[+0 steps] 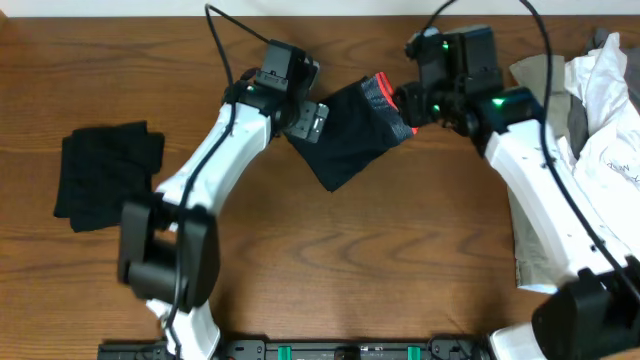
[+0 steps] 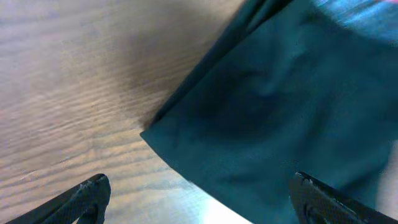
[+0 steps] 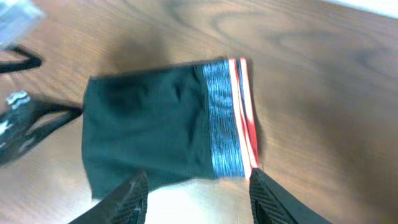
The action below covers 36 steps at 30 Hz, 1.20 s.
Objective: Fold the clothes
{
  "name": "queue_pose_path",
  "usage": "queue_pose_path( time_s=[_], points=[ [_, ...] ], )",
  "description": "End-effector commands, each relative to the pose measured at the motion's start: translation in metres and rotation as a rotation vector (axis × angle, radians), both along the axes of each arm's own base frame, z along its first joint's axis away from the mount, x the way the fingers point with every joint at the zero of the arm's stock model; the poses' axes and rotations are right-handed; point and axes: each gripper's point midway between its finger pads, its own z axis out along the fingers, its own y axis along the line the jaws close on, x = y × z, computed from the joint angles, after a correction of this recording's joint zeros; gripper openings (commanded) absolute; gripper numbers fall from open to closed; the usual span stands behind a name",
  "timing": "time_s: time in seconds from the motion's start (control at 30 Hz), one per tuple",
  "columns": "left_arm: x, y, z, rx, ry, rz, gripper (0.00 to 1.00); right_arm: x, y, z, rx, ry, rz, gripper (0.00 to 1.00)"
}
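Brown wood grain runs across the bench (image 1: 380, 270), nearest me. My left arm climbs from the near left edge with its elbow bent, then leans far and right. My right arm rises from the near right corner and leans far and left. Both wrists meet over one bundle.

On the left, well apart from the arms' work, a black garment (image 1: 105, 172) lies in a rough square.

At the middle of the bench lie the navy trousers (image 1: 350, 140), folded to a small packet, flat and set at a slant. The grey, red-edged waistband (image 3: 224, 118) is at its right end.

The left fingers (image 1: 308, 120) sit above the packet's left corner. From above I can hardly see them under the wrist. The left wrist camera shows both tips spread wide and well above the wood, with the cloth's corner lying loose beyond them.

The right fingers (image 1: 404, 108) hang by the waistband end. Their own camera, somewhat blurred, shows them parted to a middling gap. The packet's edge is just past the tips, and nothing is pinched.

At the far right a white garment (image 1: 610, 90) is heaped on a khaki one (image 1: 530, 78). The frame edge cuts the heap off and my right arm partly covers it, so I cannot count the pieces.
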Motion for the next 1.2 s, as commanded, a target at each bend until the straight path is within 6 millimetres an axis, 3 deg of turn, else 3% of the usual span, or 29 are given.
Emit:
queue_pose_path(
  time_s=[0.0,0.23,0.3,0.43,0.53,0.77,0.93,1.03,1.17],
  points=[
    [0.001,0.009,-0.043,0.057,0.068,-0.041,0.93,-0.008,-0.009,0.005,-0.023,0.004,-0.008,0.51],
    [-0.007,0.011,-0.091,0.103,0.160,-0.084,0.93,-0.016,-0.011,0.000,-0.031,0.040,-0.011,0.50],
    [-0.013,0.013,-0.098,0.112,0.192,-0.085,0.87,-0.016,-0.011,0.000,-0.031,0.041,-0.011,0.50],
    [-0.032,0.014,-0.103,0.107,0.276,-0.094,0.60,-0.017,-0.011,-0.001,-0.033,0.048,-0.010,0.50],
    [-0.057,0.014,-0.106,0.087,0.383,-0.102,0.29,-0.020,-0.012,-0.003,-0.038,0.063,-0.011,0.49],
    [-0.122,0.013,-0.100,0.019,0.691,0.094,0.24,-0.026,-0.023,-0.011,-0.086,0.098,-0.040,0.50],
    [-0.173,0.008,-0.084,0.015,0.912,0.115,0.24,-0.031,-0.033,-0.016,-0.134,0.125,-0.067,0.50],
    [-0.188,0.007,-0.078,0.047,0.966,0.108,0.31,-0.032,-0.035,-0.017,-0.135,0.132,-0.070,0.50],
    [-0.188,0.004,-0.075,0.047,0.952,0.095,0.37,-0.033,-0.035,-0.018,-0.136,0.136,-0.071,0.51]
  ],
)
